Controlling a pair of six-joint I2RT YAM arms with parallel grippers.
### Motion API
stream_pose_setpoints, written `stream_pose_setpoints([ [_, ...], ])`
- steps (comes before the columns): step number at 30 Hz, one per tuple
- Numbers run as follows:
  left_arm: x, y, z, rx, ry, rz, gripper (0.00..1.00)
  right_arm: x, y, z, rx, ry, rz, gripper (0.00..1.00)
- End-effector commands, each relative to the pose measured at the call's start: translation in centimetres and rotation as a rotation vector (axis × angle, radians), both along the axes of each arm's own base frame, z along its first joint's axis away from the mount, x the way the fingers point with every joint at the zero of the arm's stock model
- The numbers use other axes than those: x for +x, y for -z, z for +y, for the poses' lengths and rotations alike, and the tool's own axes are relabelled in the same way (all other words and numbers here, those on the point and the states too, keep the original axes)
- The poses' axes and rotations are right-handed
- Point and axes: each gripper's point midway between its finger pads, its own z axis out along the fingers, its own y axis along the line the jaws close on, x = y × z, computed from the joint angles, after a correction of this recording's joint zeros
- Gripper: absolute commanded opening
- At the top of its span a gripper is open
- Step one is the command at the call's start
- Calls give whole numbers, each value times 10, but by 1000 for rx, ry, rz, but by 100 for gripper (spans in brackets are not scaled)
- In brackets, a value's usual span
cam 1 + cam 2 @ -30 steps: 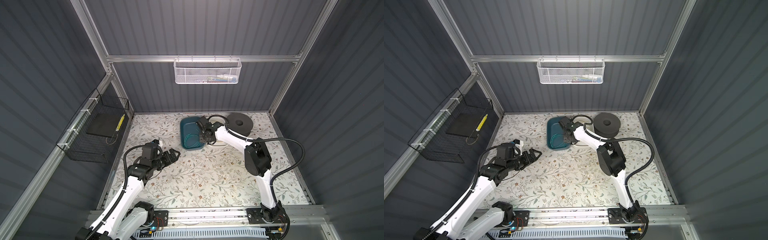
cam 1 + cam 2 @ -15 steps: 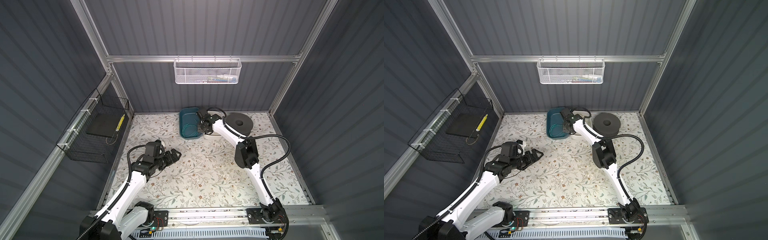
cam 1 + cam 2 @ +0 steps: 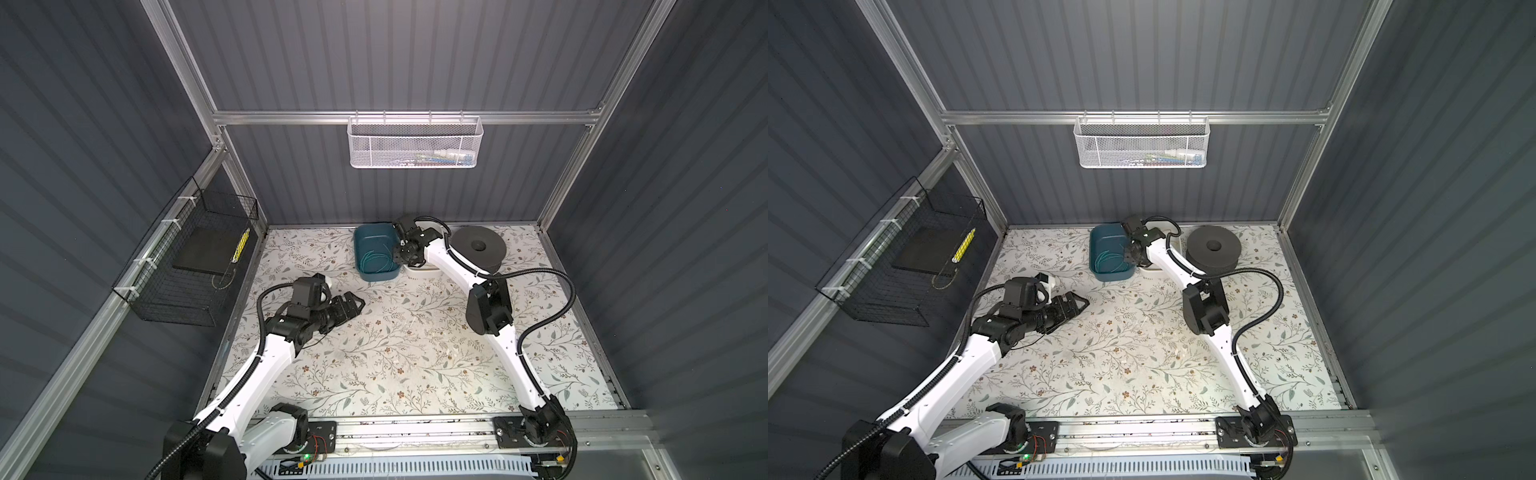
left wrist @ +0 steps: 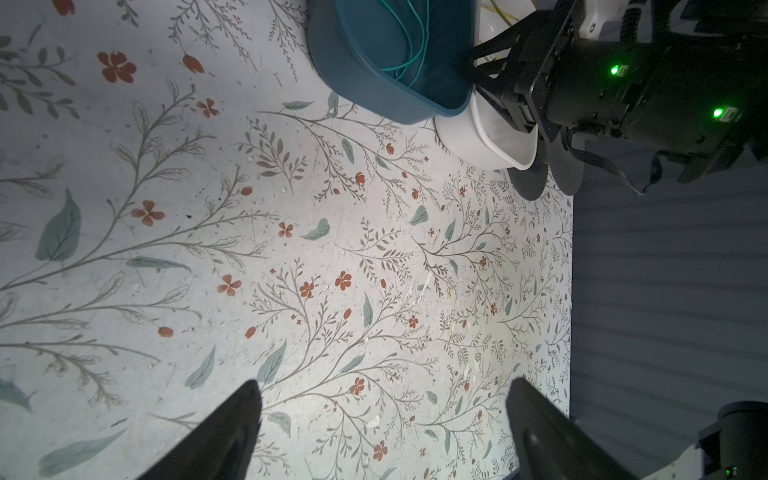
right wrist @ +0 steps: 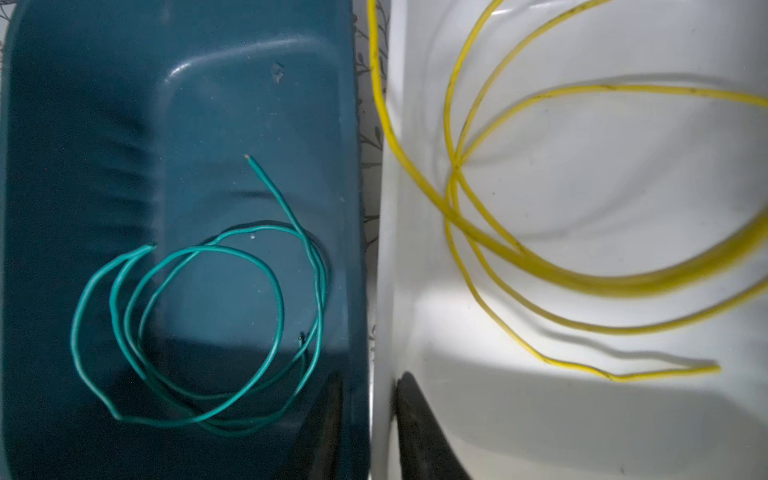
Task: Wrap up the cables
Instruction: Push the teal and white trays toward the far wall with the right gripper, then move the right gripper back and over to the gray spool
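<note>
Progress: looks nearly done. Both cables lie in loose coils, each in its own bin; the free ends stick out and no tie shows.
Green cable: coiled on the floor of the teal bin, at the upper centre of the desk in both top views.
Yellow cable: looped in the white bin, just beside the teal one.
Right claw: jaws slightly apart, astride the two neighbouring bin walls at the lower centre of the right wrist view. I cannot tell whether it pinches them.
Left claw: spread wide, empty, over bare desk.
Count: two cables, two bins, two claws, one black roll.
Left to do: probably only drawing the right claw away.
</note>
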Motion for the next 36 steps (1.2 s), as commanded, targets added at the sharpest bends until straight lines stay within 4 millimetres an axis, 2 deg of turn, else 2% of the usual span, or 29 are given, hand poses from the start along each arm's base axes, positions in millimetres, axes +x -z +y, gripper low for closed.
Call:
stream_pose_setpoints([
  [1,3,-18,-9,-22,52,-37,93,1,-23,4,55,-1,-13,28],
  [5,4,-25,-8,-19,51,-51,93,3,-53,-3,79,28,-48,30],
  [11,2,-35,-7,-13,61,-71,94,-5,-94,-15,86,40,-86,38],
  [17,3,-43,-5,2,58,-92,94,-22,-121,-28,81,33,-104,41],
  [22,8,-33,-2,19,32,-81,94,-46,-147,-46,82,28,-140,41],
  [24,17,-25,4,44,-14,-76,92,-58,-155,-57,87,38,-167,41],
  [28,42,-9,2,46,-71,-45,81,-86,-158,-95,142,95,-217,43],
  [33,80,12,-2,108,-80,-18,76,-115,-147,-151,353,170,-252,47],
  [36,107,27,-5,142,-87,-30,77,-125,-131,-182,447,232,-255,56],
])
